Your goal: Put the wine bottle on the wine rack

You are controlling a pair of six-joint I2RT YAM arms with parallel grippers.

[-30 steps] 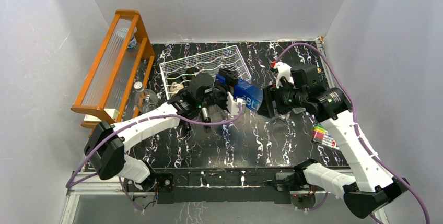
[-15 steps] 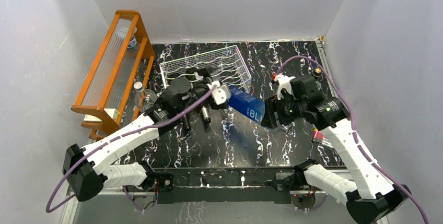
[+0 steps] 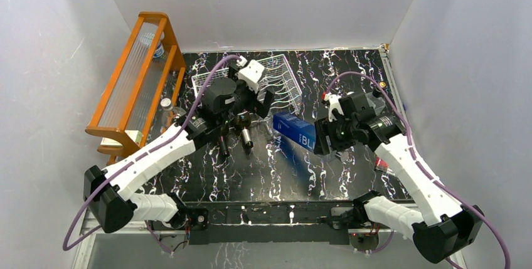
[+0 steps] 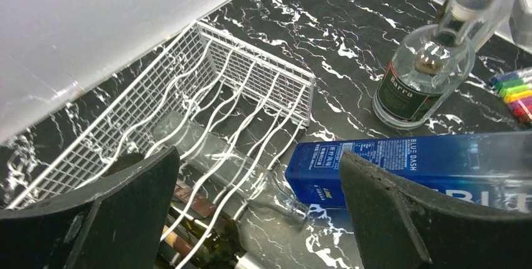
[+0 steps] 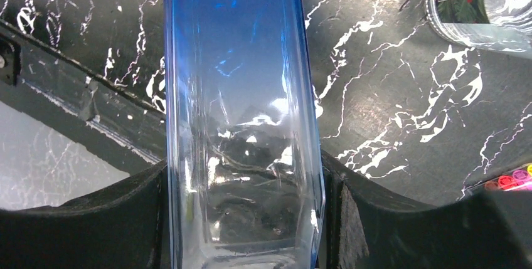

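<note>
Wine bottle (image 3: pixel 295 130) is being clamped by right gripper (image 3: pixel 319 136) at centre frame, left gripper (image 4: pixel 258 175) being held spread, empty; level alignment with a free wine rack (image 4: pixel 244 87) groove is being advised.

1. Bright, even light from above washes the white walls (image 3: pixel 263 5); shadows are soft.
2. White glare streaks the blue bottle (image 5: pixel 241 93) in the right wrist view.
3. The glossy tabletop (image 3: pixel 351 74) shows faint reflections.
</note>
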